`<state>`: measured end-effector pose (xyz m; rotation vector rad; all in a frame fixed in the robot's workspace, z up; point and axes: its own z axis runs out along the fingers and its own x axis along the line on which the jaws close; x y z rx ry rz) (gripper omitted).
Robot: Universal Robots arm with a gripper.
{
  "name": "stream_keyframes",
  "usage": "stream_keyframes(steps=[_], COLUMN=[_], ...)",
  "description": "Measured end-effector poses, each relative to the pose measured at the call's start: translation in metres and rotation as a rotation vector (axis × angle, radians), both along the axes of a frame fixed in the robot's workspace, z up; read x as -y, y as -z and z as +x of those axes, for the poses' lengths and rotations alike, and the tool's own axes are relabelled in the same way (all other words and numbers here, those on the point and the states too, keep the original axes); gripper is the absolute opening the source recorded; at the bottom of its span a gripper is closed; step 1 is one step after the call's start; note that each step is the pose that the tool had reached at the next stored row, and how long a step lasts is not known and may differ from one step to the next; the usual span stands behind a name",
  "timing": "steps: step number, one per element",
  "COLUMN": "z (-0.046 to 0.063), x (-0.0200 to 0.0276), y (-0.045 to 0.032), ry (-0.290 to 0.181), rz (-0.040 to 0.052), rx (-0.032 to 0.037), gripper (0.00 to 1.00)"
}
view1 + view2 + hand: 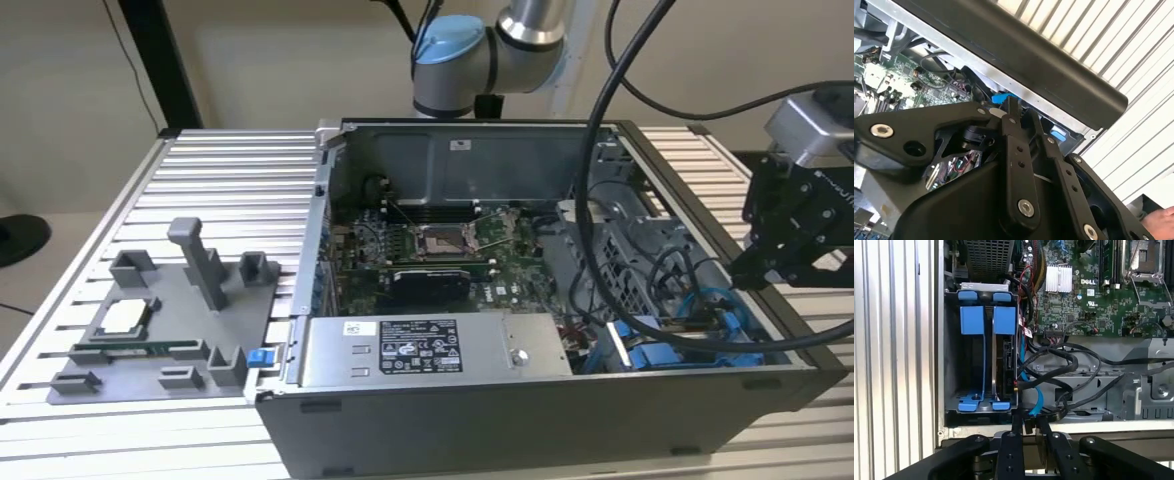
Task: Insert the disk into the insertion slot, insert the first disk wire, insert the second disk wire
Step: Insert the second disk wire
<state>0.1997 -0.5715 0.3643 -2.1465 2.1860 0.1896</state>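
The open computer case sits on the slatted metal desk, and the arm reaches over its back wall and comes down at the corner on the exterior view's right. In the first wrist view the disk stands on edge in the insertion slot, clipped in its bright blue carrier, with a second blue carrier frame just beside it in the same bay. The tool hangs at the open side of that bay, its two dark fingers spread apart with the free end of the blue wire lying loose between the tips. That wire curves along the disk's edge, and I cannot tell whether its end has reached the disk's socket. Thick black cables loop past on the side toward the green motherboard. In the exterior view the big grey power-supply box lies along the near wall of the case, well apart from the tool. On the desk at the exterior view's left, a grey fixture carries a few small parts.
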Motion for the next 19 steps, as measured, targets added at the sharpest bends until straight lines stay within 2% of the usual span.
stream_keyframes(steps=[1, 3, 10, 15, 16, 19], z=[0.0, -0.0001, -0.0001, -0.0001, -0.0001, -0.0001], x=[0.0001, 0.0003, 0.0004, 0.0004, 0.0004, 0.0004], y=[0.0001, 0.0005, 0.001, 0.0013, 0.0013, 0.0014], ry=[0.0, 0.0, 0.002, 0.005, 0.005, 0.005], rz=[0.01, 0.0181, 0.021, 0.0286, 0.0305, 0.034], rx=[0.0, -0.0001, 0.0, 0.0001, 0.0, 0.0], gripper=[1.0, 1.0, 1.0, 1.0, 0.0, 0.0])
